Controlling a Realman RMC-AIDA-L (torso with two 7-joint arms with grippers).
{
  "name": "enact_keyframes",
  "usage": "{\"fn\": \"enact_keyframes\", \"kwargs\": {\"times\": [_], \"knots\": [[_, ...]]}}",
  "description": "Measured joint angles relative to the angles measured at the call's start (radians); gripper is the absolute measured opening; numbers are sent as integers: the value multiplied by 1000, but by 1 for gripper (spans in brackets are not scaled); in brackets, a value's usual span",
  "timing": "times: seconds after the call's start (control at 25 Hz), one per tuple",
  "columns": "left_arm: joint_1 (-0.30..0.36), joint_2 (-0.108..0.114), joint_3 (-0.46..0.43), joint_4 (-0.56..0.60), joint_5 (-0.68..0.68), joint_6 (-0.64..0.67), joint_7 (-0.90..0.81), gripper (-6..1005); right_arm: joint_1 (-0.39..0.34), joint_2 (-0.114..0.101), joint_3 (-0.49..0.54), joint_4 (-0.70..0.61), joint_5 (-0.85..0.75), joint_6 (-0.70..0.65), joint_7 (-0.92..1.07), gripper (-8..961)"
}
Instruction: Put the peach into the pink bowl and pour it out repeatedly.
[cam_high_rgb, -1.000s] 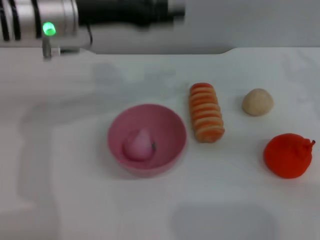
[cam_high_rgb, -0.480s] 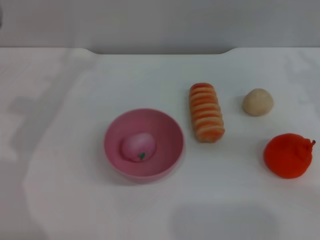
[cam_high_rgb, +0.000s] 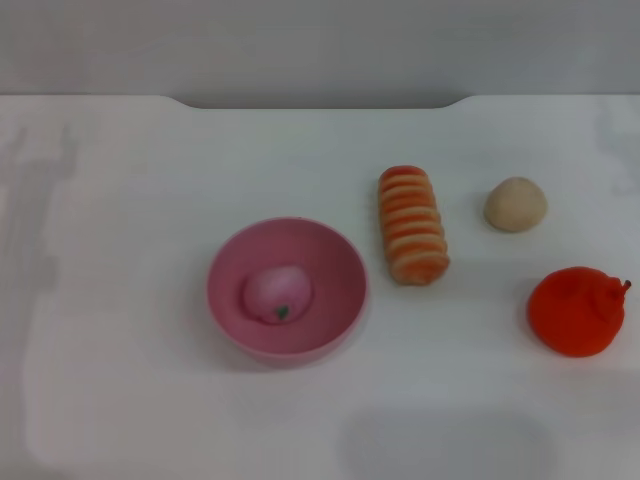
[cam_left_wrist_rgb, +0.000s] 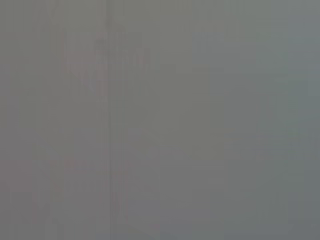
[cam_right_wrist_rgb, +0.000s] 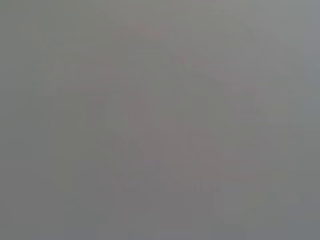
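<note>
While I look down from the head view, I see the peach (cam_high_rgb: 277, 295) sitting inside the bowl (cam_high_rgb: 340, 268), near the middle of the desk (cam_high_rgb: 130, 400). A striped roll (cam_high_rgb: 411, 224) lies just beside the bowl. A beige ball (cam_high_rgb: 516, 204) and an orange fruit (cam_high_rgb: 576, 311) sit by the right edge. I see no grippers, so I cannot tell their state.

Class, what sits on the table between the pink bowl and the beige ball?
In the head view, a striped orange bread roll lies between the glossy pink plastic bowl and the beige round ball.
</note>
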Motion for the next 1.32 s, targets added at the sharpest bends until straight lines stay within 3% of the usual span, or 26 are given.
{"fn": "enact_keyframes", "kwargs": {"times": [0.04, 0.24, 0.72, 1.32], "knots": [[41, 0, 5, -23, -13, 6, 20, 579, 8, -1, 0, 17, 14, 0, -17, 405], [61, -4, 9, -56, -17, 48, 12, 579, 19, 0, 10, 40, 26, 3, -102, 404], [30, -5, 37, -114, -8, 42, -42, 579, 25, -2, 88, 62, 74, 8, -119, 404], [13, -3, 117, -103, -10, 43, -46, 579, 100, -7, 126, 84, 82, 58, -164, 404]]}}
